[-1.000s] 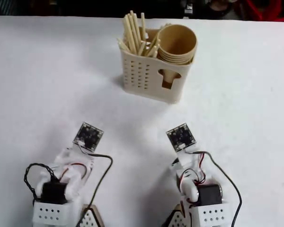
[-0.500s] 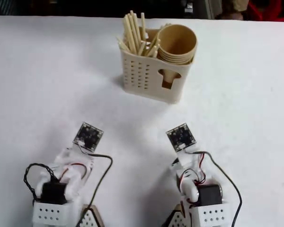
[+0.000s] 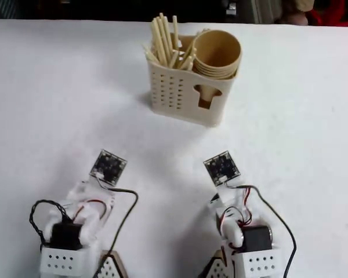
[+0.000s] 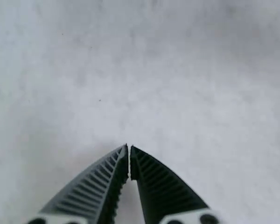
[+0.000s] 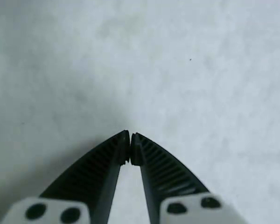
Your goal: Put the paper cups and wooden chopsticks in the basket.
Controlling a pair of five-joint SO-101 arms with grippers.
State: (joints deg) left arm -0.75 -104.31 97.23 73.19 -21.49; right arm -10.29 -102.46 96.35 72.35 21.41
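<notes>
Cups (image 3: pixel 217 53) and chopsticks (image 3: pixel 164 37) are standing in the basket (image 3: pixel 185 98), far middle of the table (image 3: pixel 58 87), cups on the right. Left gripper (image 4: pixel 129 161) and right gripper (image 5: pixel 129 148) sit at the near edge, jaws pressed together on nothing.

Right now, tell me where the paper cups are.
In the high view, the paper cups sit stacked in the right end of the basket, beside the wooden chopsticks, at the far middle of the table.
</notes>
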